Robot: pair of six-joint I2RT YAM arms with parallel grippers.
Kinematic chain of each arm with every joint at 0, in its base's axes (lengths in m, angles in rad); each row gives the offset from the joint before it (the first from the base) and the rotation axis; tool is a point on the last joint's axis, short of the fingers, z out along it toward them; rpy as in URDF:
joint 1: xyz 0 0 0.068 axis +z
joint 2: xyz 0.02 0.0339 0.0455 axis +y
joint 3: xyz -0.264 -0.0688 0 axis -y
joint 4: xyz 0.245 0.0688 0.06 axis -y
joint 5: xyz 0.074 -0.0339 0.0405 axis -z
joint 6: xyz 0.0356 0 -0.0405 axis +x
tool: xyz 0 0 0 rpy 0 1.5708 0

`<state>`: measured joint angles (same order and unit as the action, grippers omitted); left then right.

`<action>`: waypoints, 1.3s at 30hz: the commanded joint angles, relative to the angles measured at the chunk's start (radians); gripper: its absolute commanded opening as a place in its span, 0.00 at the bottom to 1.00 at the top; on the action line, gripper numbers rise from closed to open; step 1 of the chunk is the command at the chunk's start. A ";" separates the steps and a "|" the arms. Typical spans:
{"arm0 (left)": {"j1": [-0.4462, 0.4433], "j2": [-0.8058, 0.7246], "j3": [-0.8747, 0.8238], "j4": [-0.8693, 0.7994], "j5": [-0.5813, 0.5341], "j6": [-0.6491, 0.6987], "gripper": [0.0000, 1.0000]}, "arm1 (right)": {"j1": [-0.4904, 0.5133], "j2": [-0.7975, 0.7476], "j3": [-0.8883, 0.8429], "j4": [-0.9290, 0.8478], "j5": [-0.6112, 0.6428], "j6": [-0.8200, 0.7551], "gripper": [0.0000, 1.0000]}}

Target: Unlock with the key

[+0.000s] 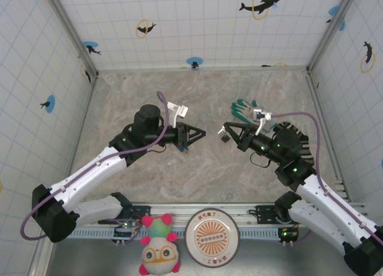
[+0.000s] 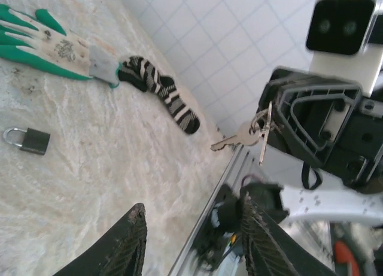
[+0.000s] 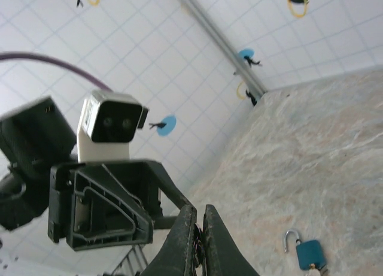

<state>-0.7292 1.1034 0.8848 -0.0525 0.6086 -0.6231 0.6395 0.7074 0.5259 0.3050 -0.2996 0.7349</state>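
Two black claws face each other above the marbled stone table [image 1: 239, 186]. The right gripper [image 1: 223, 131] is pinched tight on the tiny silver key [image 1: 224, 139], which dangles in the air between them. The left gripper [image 2: 194, 225] stands partly spread and empty, with the small blue padlock [image 3: 308, 252] lying on the table nearby.

Counted at inspection were: one glove [image 1: 244, 110], green and white; one striped sock [image 2: 161, 91]; a few keys that could be made out; one blue padlock [image 3: 310, 252]; one dark padlock [image 2: 28, 139], though whether it was the same piece could not be told; one plush toy [image 1: 158, 252]; one round disc [image 1: 211, 236]; two robot arms, left arm [image 1: 90, 177] and right arm [image 1: 326, 198].
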 commanded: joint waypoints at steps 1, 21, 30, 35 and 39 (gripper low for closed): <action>0.005 -0.025 -0.069 0.267 -0.042 -0.185 0.45 | 0.044 -0.015 -0.041 0.129 0.204 0.055 0.00; -0.067 0.015 -0.151 0.580 0.020 -0.272 0.51 | 0.210 0.093 -0.094 0.385 0.363 0.169 0.00; -0.080 0.032 -0.140 0.597 0.029 -0.271 0.40 | 0.212 0.130 -0.091 0.423 0.341 0.176 0.00; -0.084 0.034 -0.141 0.601 0.028 -0.271 0.29 | 0.213 0.135 -0.098 0.434 0.345 0.182 0.00; -0.085 0.035 -0.141 0.600 0.024 -0.270 0.16 | 0.214 0.135 -0.100 0.437 0.335 0.185 0.00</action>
<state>-0.8043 1.1355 0.7372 0.4984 0.6147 -0.8963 0.8455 0.8391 0.4400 0.7006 0.0296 0.9169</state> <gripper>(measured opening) 0.182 0.078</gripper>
